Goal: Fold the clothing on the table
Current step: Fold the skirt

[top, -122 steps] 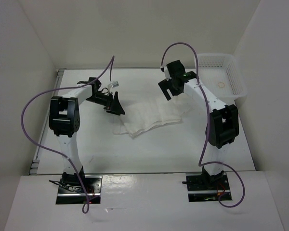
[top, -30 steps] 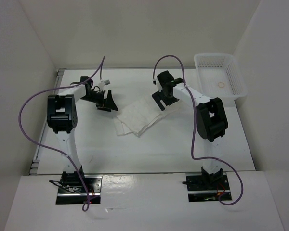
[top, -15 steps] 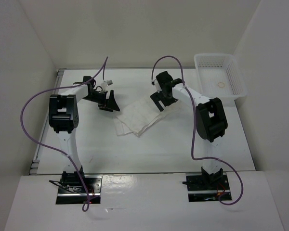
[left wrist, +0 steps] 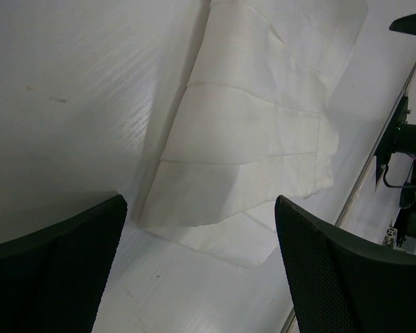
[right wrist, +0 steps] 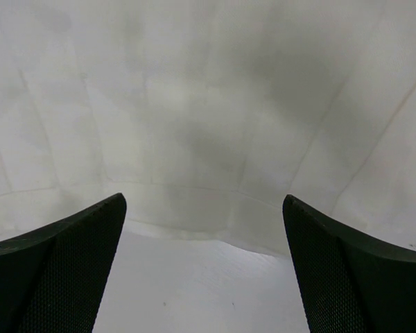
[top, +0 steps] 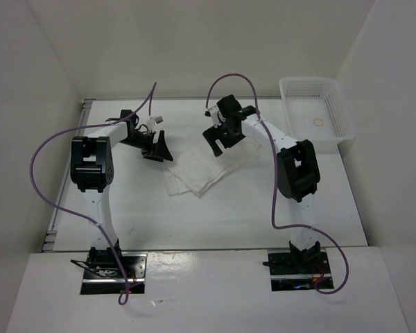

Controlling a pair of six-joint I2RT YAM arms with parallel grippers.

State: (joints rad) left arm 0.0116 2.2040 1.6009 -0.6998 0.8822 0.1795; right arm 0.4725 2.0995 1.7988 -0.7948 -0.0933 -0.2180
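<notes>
The skirt (top: 197,170) lies folded on the tabletop (top: 229,215). The left hand (top: 157,148) is beside it, the right hand (top: 220,139) over its far end, both wide and empty.

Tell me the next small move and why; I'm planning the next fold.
Probably lower the right pincer onto the skirt edge lying just ahead between its open fingers, then pinch; both it and the left pincer hold nothing, and the skirt lies loosely layered.
</notes>
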